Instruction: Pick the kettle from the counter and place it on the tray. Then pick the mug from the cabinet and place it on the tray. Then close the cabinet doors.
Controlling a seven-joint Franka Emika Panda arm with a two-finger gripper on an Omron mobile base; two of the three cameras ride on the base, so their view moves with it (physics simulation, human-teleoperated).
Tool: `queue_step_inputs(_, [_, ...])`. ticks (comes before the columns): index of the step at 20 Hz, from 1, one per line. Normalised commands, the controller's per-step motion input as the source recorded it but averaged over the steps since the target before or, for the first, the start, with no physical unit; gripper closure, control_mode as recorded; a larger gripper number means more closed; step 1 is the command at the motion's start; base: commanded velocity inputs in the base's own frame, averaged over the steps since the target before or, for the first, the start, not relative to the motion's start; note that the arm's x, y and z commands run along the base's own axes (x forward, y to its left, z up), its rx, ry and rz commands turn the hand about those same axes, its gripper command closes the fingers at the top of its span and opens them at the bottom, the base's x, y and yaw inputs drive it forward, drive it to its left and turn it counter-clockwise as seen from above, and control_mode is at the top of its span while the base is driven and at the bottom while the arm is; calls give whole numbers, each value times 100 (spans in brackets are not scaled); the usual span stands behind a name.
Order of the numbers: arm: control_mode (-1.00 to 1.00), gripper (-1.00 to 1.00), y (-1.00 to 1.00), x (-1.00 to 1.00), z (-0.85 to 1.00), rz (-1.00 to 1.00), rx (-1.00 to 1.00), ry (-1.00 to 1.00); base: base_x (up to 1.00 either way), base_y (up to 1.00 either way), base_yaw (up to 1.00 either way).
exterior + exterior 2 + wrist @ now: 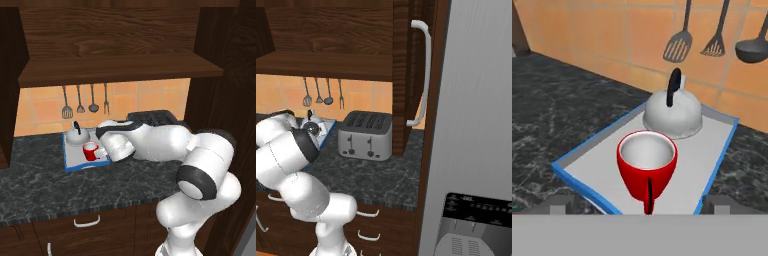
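Mug (647, 162): upright on tray (712, 150), just ahead of gripper (641, 206), between its spread, empty tips.
Kettle (673, 114): behind mug, on tray.
Hidden: tray's near edge, behind the tips.

You see a glossy red mug (647, 167) with a smooth pale inside on a matt light-grey tray (712, 145) rimmed in blue. The kettle (673, 114) looks like smooth silvery-white metal with a black handle. The counter (60, 185) is dark marbled stone, the cabinet (110, 40) dark wood-grain, the toaster (365, 135) brushed silver metal.
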Motion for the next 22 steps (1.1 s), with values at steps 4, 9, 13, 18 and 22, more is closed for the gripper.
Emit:
queue_step_inputs(4, [-100,-100,-15,-50,73,-20,0,0,0,0,0])
queue_step_inputs(9, [-100,-100,-16,-40,77,-25,0,13,0,0,0])
queue_step_inputs(13, [-100,-100,-12,-23,88,-26,0,33,0,0,0])
queue_step_inputs(18, [-100,-100,-7,-23,95,-13,1,34,0,0,0])
queue_step_inputs(22, [-100,-100,-3,-54,60,-6,0,15,0,0,0])
